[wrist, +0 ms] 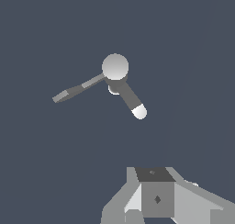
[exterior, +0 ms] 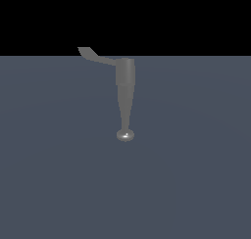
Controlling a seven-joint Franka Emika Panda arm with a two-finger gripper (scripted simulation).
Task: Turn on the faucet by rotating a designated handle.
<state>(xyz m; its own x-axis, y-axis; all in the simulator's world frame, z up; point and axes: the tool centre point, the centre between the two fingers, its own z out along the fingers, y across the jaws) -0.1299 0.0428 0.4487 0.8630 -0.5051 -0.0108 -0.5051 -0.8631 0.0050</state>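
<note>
Tool (wrist: pixel 158 204) nearest, opening unreadable, touching nothing, well apart from faucet (wrist: pixel 115 69), handle (wrist: pixel 75 91).

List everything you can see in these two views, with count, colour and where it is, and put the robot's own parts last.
faucet: one, grey metallic, standing near the middle of the exterior view; its cylinder narrows to a stem that ends in a small shiny rounded knob.
handle: one, grey, a thin curved lever with a flared tip, projecting from the faucet's cylinder toward the exterior view's left.
ground surface: one, flat dark blue-grey, under the faucet.
background: plain black band above the surface in the exterior view.
tool: one, white and grey, seen only in the wrist view, apart from the faucet and touching nothing; whether it is open or shut cannot be told.
</note>
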